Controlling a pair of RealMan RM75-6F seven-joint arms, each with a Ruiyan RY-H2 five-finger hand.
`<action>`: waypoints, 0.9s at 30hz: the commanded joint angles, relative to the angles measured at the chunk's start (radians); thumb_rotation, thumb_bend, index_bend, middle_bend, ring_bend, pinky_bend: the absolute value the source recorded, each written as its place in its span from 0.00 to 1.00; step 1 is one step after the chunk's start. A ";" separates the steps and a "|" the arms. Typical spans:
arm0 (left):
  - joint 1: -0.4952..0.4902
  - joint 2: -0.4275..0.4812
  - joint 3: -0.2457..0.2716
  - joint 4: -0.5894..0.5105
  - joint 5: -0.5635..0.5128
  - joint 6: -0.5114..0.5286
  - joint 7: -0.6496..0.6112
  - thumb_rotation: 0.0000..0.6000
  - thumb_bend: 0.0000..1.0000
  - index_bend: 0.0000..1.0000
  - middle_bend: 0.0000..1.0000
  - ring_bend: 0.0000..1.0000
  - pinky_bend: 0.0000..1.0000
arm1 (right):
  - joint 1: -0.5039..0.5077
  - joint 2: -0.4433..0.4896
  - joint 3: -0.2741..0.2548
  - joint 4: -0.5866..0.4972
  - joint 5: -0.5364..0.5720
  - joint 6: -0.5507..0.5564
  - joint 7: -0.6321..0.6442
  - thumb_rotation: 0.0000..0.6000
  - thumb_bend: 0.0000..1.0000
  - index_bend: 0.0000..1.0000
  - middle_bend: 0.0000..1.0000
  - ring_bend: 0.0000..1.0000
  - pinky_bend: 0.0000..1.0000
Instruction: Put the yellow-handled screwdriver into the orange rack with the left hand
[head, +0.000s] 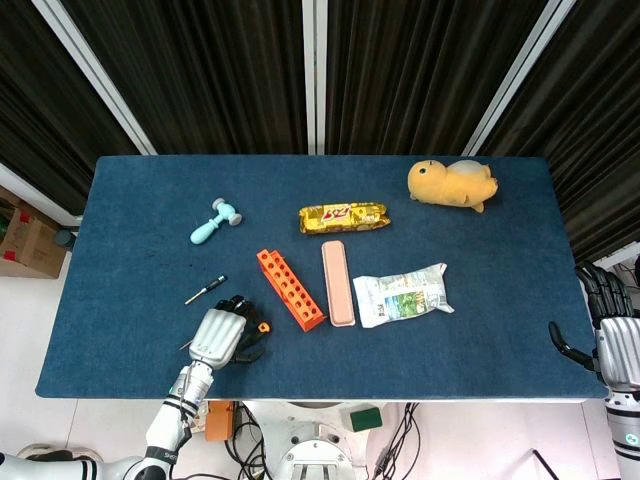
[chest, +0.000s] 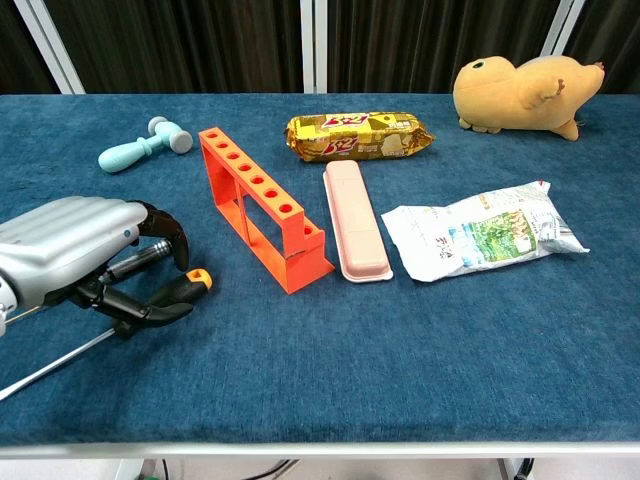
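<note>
A table covered in dark blue cloth (head: 500, 300) stands before black curtains (head: 220, 70) with pale vertical frames.

Near the front left edge, the left hand (head: 222, 335) lies low over the cloth, its fingers curled around the screwdriver (chest: 185, 283). The chest view shows this best: the dark handle with its orange-yellow end pokes out between the fingers toward the rack, and the thin metal shaft trails back to the front left corner. From the head view only a small spot of the handle's colour shows beside the hand.

Just right of the hand stands the orange rack (head: 290, 288), a long upright strip with a row of round holes along its top. A pink case (head: 337, 282) lies just beside it, then a crumpled snack bag (head: 402, 295).

Further back are a gold biscuit packet (head: 343, 217), a pale blue toy hammer (head: 216, 221) and a yellow plush toy (head: 452, 184). A second, small dark screwdriver (head: 205, 290) lies just behind the left hand; only the head view shows it whole.

The right hand (head: 610, 335) appears only in the head view, beyond the table's right edge, empty with fingers apart.
</note>
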 joint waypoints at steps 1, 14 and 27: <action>-0.002 -0.004 0.001 0.008 -0.011 -0.002 -0.008 0.60 0.19 0.41 0.29 0.17 0.29 | 0.000 -0.001 0.001 0.000 -0.001 0.002 0.000 1.00 0.35 0.00 0.00 0.00 0.00; -0.019 -0.034 0.007 0.037 -0.047 0.004 0.016 0.60 0.21 0.45 0.29 0.17 0.29 | -0.003 -0.005 0.006 0.004 0.001 0.010 0.011 1.00 0.36 0.00 0.00 0.00 0.00; -0.017 -0.063 0.032 0.066 -0.027 0.031 0.020 0.83 0.28 0.58 0.29 0.17 0.29 | -0.006 -0.004 0.009 0.005 0.001 0.016 0.021 1.00 0.36 0.00 0.00 0.00 0.00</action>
